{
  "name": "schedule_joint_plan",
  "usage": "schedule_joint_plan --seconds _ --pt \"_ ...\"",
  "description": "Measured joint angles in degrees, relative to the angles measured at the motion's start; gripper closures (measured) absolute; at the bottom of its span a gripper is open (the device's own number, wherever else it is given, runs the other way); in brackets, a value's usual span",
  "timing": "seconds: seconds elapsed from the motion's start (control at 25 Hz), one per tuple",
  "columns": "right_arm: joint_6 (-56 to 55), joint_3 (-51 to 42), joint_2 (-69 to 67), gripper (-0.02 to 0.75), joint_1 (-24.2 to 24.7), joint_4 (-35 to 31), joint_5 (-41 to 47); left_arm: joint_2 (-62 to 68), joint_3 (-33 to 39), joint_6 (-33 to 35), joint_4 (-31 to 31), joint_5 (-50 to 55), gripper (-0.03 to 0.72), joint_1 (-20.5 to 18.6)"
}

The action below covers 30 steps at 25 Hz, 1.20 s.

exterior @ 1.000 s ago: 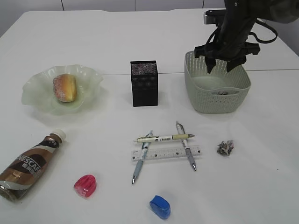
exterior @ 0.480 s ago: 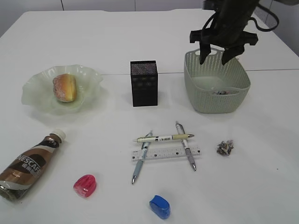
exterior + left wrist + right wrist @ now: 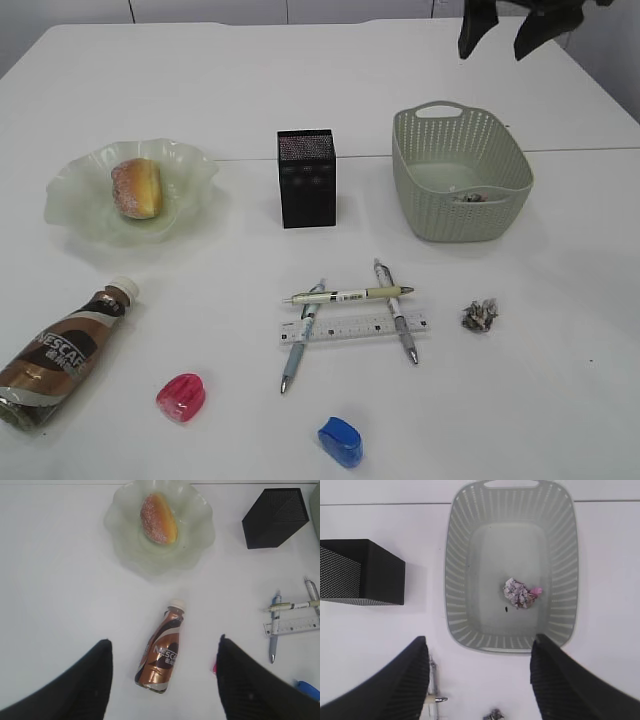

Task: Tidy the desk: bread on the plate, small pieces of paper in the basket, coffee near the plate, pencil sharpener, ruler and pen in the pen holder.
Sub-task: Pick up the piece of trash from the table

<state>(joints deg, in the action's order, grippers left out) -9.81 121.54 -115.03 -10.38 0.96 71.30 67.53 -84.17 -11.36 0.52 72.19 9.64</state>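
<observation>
now both grippers, left [image 3: 165, 680] and right [image 3: 479, 680], gape empty; 1 paper wad [image 3: 518, 593] in basket [image 3: 462, 555]

— Any writing you can read on this desk?

— One brand: "NESCAFÉ", in white letters on the brown label of the coffee bottle [image 3: 60, 355], which lies on its side at the near left. The same word shows on it in the left wrist view [image 3: 161, 654].

— What about the ruler?

— The ruler [image 3: 353, 328] near the middle has printed scale marks along its edge, but the numbers are too small to read.

— And the pens?

— The cream-coloured pen [image 3: 347, 295] lying across the other two carries a dark printed strip on its barrel; the characters can't be made out.
</observation>
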Motion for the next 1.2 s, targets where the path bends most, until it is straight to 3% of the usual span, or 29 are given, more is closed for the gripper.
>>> schedule_joint_plan --seconds 0.2,0.56,0.76,1.0,1.2 --pt "0.0 -9.1 7.8 0.268 -0.2 -0.3 0.0 0.4 0.0 0.0 0.1 0.0 0.213 0.0" --pt "0.0 -35.0 19.0 0.268 -3.1 -1.0 0.0 0.4 0.0 0.0 -0.5 0.0 0.218 0.0" --pt "0.0 -45.8 19.5 0.268 -3.3 -2.6 -6.1 0.4 0.0 0.0 -0.8 0.0 0.219 0.0" --pt "0.0 -49.0 17.1 0.268 -3.4 -2.9 -15.6 0.4 0.0 0.0 -0.8 0.0 0.219 0.0" --pt "0.0 -49.0 10.5 0.268 -3.4 -3.7 -18.3 0.4 0.0 0.0 -0.8 0.0 0.219 0.0"
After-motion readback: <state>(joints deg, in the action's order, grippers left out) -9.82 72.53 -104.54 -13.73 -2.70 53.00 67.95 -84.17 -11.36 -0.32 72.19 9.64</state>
